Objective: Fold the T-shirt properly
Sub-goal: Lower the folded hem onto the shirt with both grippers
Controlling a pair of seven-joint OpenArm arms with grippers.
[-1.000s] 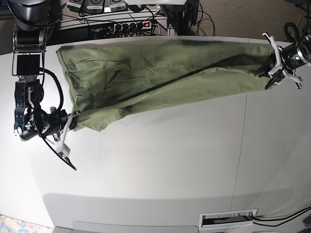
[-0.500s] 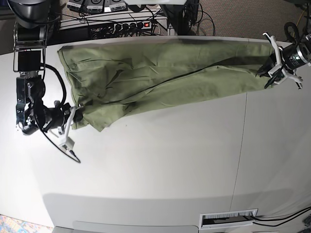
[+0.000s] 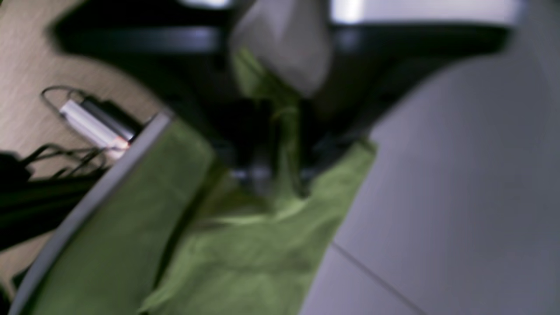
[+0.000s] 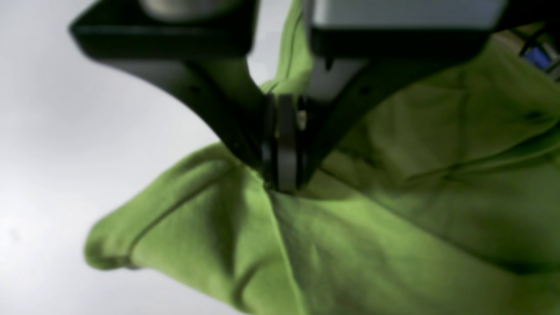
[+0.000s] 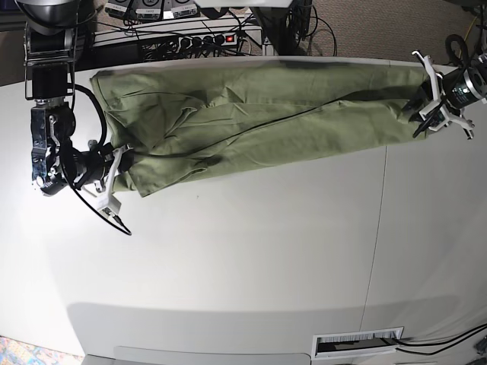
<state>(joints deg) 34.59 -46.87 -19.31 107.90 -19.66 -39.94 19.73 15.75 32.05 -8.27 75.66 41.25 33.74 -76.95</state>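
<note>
1. The T-shirt [image 5: 251, 114] lies stretched in a long, wrinkled band along the far edge of the white table [image 5: 251, 258]; one end reaches the table's far-left corner in the base view, the other end tapers toward the far-right edge; a dark crease runs diagonally through the cloth.
2. The right gripper [image 5: 118, 169], on the base view's left, sits at the near-left corner of the cloth; the right wrist view shows its black jaws pressed together with the T-shirt [image 4: 350, 227] pinched between them, so it is clenched on the fabric; a loose green flap hangs past the grip over bare table.
3. The left gripper [image 5: 426, 106], on the base view's right, is at the tapered end of the garment near the table's far-right edge; the left wrist view is badly blurred; a thin strand of the T-shirt [image 3: 245, 245] runs up between the jaws, but whether they are released or grasping I cannot tell.
4. Beyond the far edge, a power strip [image 5: 205, 39] with a red light and tangled cables [image 5: 319, 30] sit on the floor.
</note>
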